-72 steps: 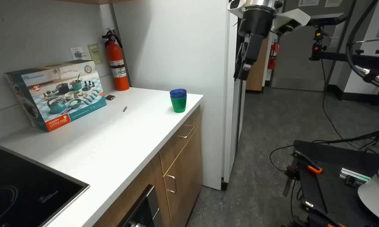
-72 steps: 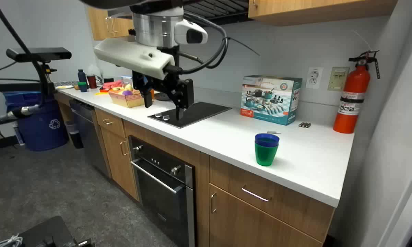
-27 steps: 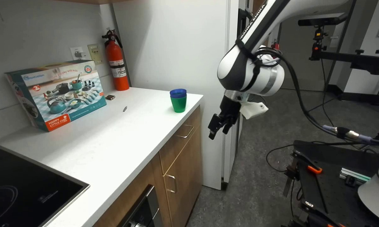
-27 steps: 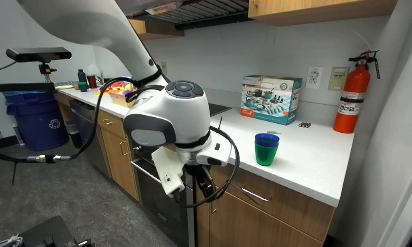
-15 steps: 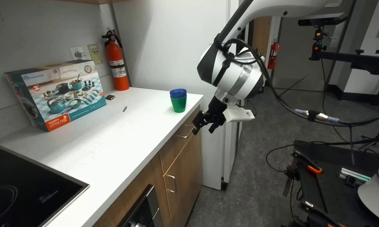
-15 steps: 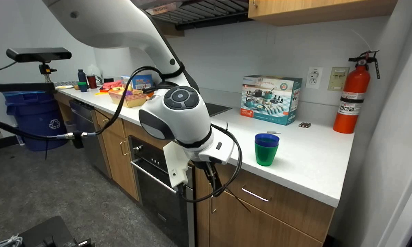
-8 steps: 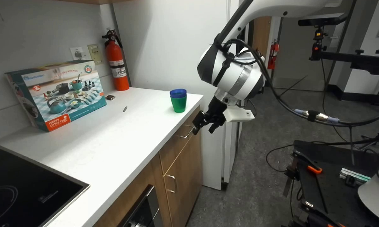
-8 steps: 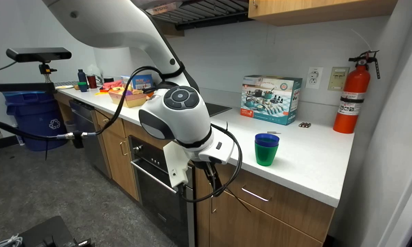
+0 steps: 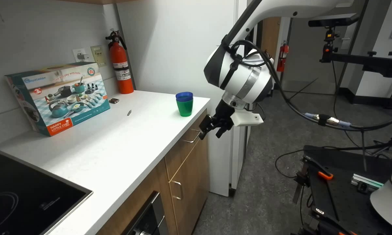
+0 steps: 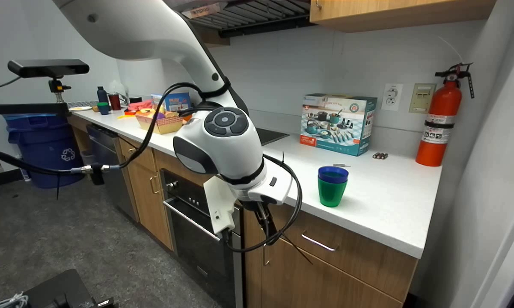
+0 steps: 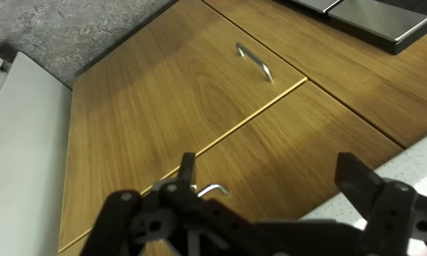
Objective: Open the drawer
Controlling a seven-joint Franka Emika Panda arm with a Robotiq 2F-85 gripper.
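Observation:
The drawer (image 9: pixel 176 155) is shut, its brown wood front flush below the counter edge; its front also shows in an exterior view (image 10: pixel 363 256) and in the wrist view (image 11: pixel 270 174). Its white inside is hidden. Its metal bar handle (image 10: pixel 319 242) lies partly behind a finger in the wrist view (image 11: pixel 213 188). My gripper (image 9: pixel 210 135) is open and empty in front of the drawer, at about handle height. In the wrist view its fingers (image 11: pixel 266 156) stand wide apart. It seems clear of the handle, but touch cannot be told. The arm mostly hides it in an exterior view (image 10: pixel 268 226).
The cabinet door (image 9: pixel 191 186) with a vertical handle is directly below. The counter (image 9: pixel 117 140) overhangs the drawer, with stacked green and blue cups (image 9: pixel 184 106) near its edge. A tall white panel (image 9: pixel 215 156) borders the right end. The oven (image 10: pixel 201 235) stands beside the cabinet.
Over the earlier frames, the arm came down from above and moved in toward the drawer. In about the last second nothing has visibly moved. The drawer has stayed shut.

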